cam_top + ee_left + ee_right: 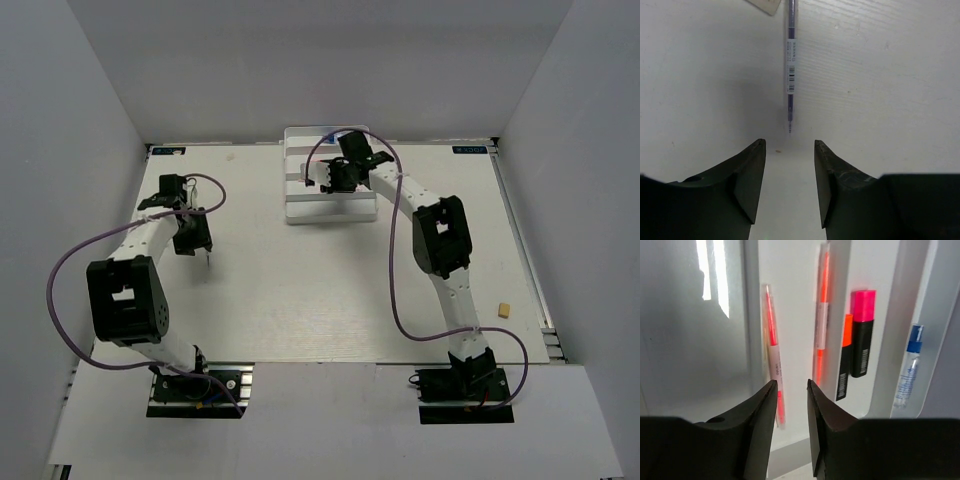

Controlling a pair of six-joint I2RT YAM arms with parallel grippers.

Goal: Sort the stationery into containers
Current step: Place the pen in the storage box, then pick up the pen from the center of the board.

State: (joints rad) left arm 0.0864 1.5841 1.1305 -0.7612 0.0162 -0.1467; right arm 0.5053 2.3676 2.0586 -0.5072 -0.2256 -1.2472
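While the tiny tan eraser block (505, 310) sits alone near the right arm's base, well apart from everything else, the left tool (788, 144) hangs released and empty over the table (890, 75). Its jaws are parted, and the writing tip of the thin dark purple pen (791, 65) lies just beyond the gap. The pen rests flat on the table, pointing back at the tool.

It looks light and stiff, and its smooth round barrel is likely to roll or slip. The labelled middle of the barrel, pinched across its width, seems the surest hold. The eraser, small and probably slightly soft, should grip well but leaves little margin for aim.

At the far edge, the right tool (791, 384) hovers over the white tray (880, 315), its jaws a little apart with nothing between them. Sorted in the tray's rows lie the pink-orange sticks (772, 365), the orange-and-black marker (844, 360), the pink-and-black marker (861, 335) and the blue-capped bottle (907, 365).

The count:
- On the table: one eraser, one pen and one flat tan object.
- In the tray: two sticks, two markers and one bottle.
- One tray and two tools.
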